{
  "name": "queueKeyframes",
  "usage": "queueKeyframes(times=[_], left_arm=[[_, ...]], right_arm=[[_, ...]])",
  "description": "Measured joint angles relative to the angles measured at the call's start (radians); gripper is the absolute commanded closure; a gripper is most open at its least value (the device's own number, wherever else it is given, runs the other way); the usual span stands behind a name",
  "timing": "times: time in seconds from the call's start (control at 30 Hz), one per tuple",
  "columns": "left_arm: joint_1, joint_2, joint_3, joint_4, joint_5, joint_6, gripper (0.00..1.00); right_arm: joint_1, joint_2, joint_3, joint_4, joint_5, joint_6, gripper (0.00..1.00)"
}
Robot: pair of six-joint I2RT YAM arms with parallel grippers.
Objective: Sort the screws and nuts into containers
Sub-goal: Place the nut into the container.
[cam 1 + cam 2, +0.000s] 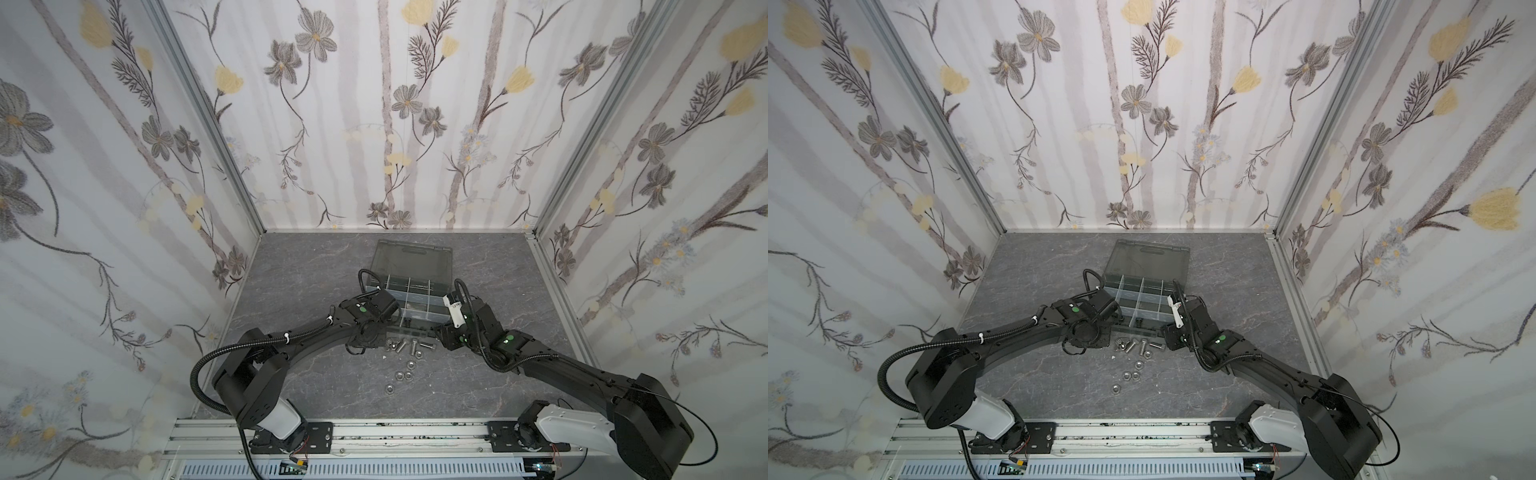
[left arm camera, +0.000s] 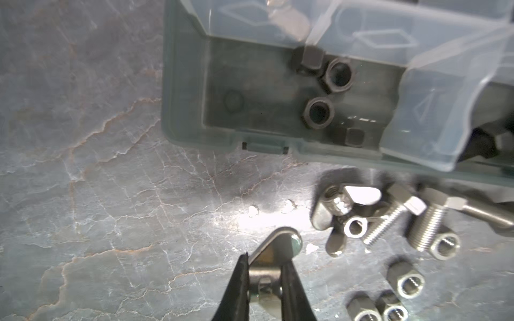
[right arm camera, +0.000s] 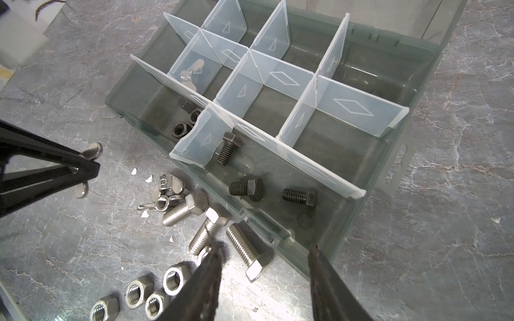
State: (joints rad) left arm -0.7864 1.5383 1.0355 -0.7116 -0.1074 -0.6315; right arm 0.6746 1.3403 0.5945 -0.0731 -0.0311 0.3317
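My left gripper [image 2: 265, 280] is shut on a silver wing nut [image 2: 281, 244], low over the table beside the case's front corner; the right wrist view shows the same gripper [image 3: 91, 166]. My right gripper [image 3: 265, 250] stands open over loose silver screws [image 3: 244, 250] at the case's front wall. Silver nuts [image 3: 173, 278] lie nearer the front, seen in both top views [image 1: 405, 374] [image 1: 1129, 375]. The containers [image 3: 345, 105] hold black nuts [image 3: 180, 129], black screws [image 3: 247, 189] and one wing nut [image 3: 192, 72].
The grey case [image 1: 411, 257] has its smoky lid open toward the back wall. More wing nuts [image 2: 347, 203] lie among the screws. White flecks [image 3: 144, 214] dot the marble table. Aluminium rails [image 1: 374, 432] run along the front edge.
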Motion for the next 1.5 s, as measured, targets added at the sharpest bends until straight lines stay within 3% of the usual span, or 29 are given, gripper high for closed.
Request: queueKeyframes(times=[0.3,0.57,0.87,1.17,1.5], left_arm=[[0.072,0.007,0.151,-0.037,-0.031,0.053,0.90],[0.161,0.188,0.370,-0.039,-0.047,0.146,0.90],[0.212,0.367,0.524,-0.040,-0.047,0.232,0.90],[0.215,0.447,0.557,-0.039,-0.038,0.259,0.83],[0.216,0.436,0.513,-0.016,-0.024,0.257,0.71]], right_arm=[[0.000,-0.023,0.000,-0.008,0.000,0.000,0.49],[0.000,-0.043,0.000,-0.018,0.001,0.004,0.49],[0.000,-0.071,-0.002,-0.028,0.006,0.012,0.49],[0.000,-0.079,-0.002,-0.039,0.012,0.026,0.49],[0.000,-0.086,-0.002,-0.056,0.013,0.031,0.48]])
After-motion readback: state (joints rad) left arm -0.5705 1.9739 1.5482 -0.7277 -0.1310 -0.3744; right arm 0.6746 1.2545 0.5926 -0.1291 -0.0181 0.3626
